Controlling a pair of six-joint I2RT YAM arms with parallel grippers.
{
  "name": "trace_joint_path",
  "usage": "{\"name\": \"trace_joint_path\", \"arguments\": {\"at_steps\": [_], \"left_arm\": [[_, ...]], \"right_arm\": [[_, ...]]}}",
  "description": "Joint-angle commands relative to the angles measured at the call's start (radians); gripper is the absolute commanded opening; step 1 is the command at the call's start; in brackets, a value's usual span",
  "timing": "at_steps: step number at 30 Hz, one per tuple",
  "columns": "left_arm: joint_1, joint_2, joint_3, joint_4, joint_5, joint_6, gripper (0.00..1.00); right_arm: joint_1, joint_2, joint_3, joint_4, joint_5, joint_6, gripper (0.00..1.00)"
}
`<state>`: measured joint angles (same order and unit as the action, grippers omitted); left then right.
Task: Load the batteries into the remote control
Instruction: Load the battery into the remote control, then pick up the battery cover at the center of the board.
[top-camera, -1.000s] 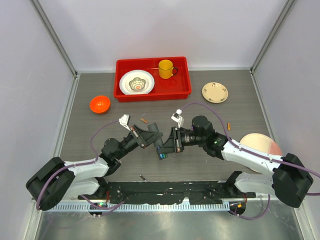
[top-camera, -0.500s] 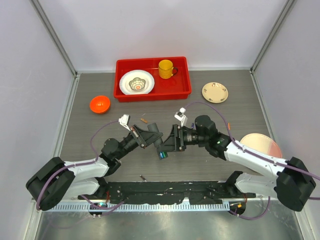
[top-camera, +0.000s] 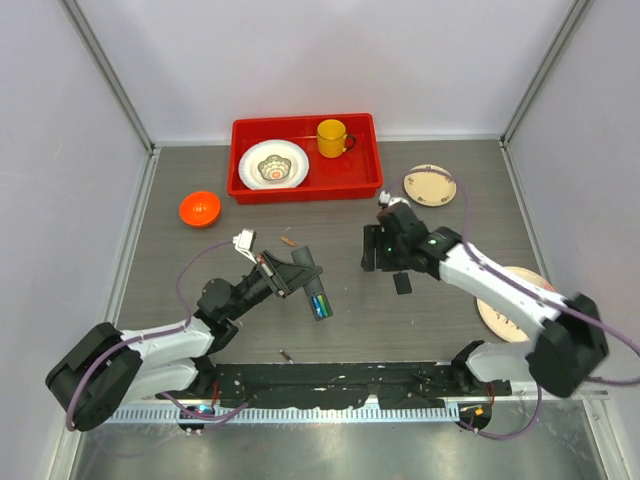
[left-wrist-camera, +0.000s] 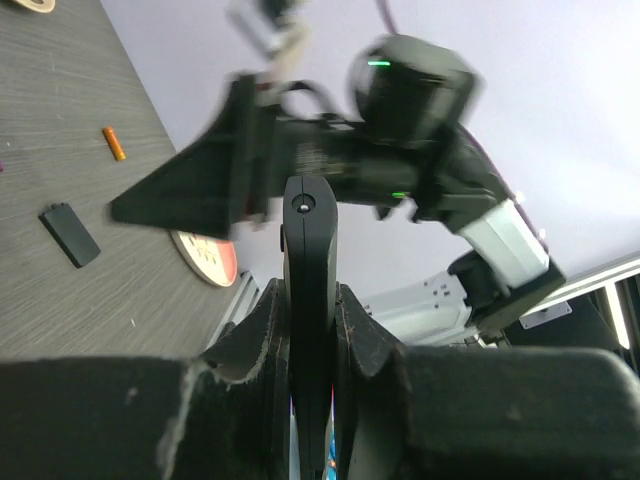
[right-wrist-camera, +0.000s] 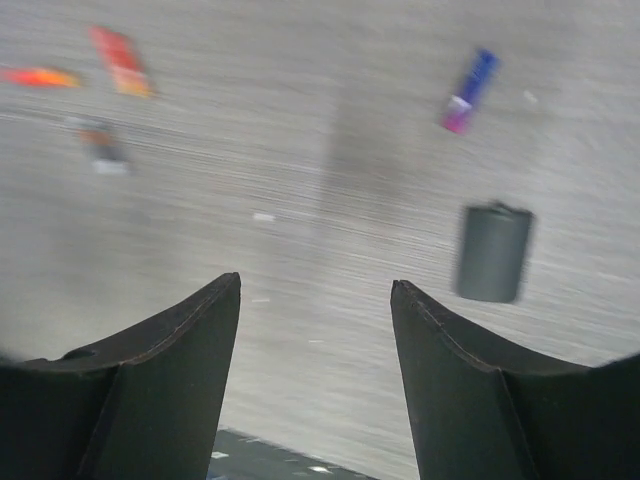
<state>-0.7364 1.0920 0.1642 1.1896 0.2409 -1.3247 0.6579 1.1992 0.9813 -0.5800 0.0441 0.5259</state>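
**Asker:** What are your two hands doing?

**Me:** My left gripper (left-wrist-camera: 311, 300) is clamping the one remote control (left-wrist-camera: 309, 230) edge-on between both fingers, holding it up over the middle of the table (top-camera: 180, 270). My right gripper (right-wrist-camera: 315, 284) is hanging spread wide, gripping nothing, slightly toward the right edge.

**Asker:** How many batteries?

**Me:** Lying loose and blurred below my right hand: one blue battery (right-wrist-camera: 470, 88), two orange batteries (right-wrist-camera: 122, 55) and one greyish battery (right-wrist-camera: 100, 145). One dark cover (right-wrist-camera: 492, 252) is lying near the blue one.

**Asker:** Anything else?

**Me:** One red tray (top-camera: 310, 188) is sitting at the far edge, carrying one yellow mug (top-camera: 332, 138) and one white bowl (top-camera: 273, 165). One orange bowl (top-camera: 200, 208) is sitting toward the left edge. One cream plate (top-camera: 430, 185) and one pink plate (top-camera: 497, 318) are sitting toward the right.
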Motion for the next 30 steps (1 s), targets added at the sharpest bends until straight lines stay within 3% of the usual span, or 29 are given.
{"name": "trace_joint_path", "arguments": {"at_steps": [1, 15, 30], "left_arm": [[0.009, -0.024, -0.011, 0.022, 0.076, 0.024, 0.0], [0.014, -0.219, -0.051, -0.117, 0.069, 0.091, 0.0], [0.012, -0.146, -0.04, -0.048, 0.086, 0.07, 0.0]], "right_arm": [[-0.026, 0.169, -0.052, -0.126, 0.224, -0.106, 0.68], [-0.121, 0.292, -0.087, -0.055, 0.194, -0.159, 0.74], [-0.172, 0.365, -0.11, 0.019, 0.114, -0.158, 0.7]]}}
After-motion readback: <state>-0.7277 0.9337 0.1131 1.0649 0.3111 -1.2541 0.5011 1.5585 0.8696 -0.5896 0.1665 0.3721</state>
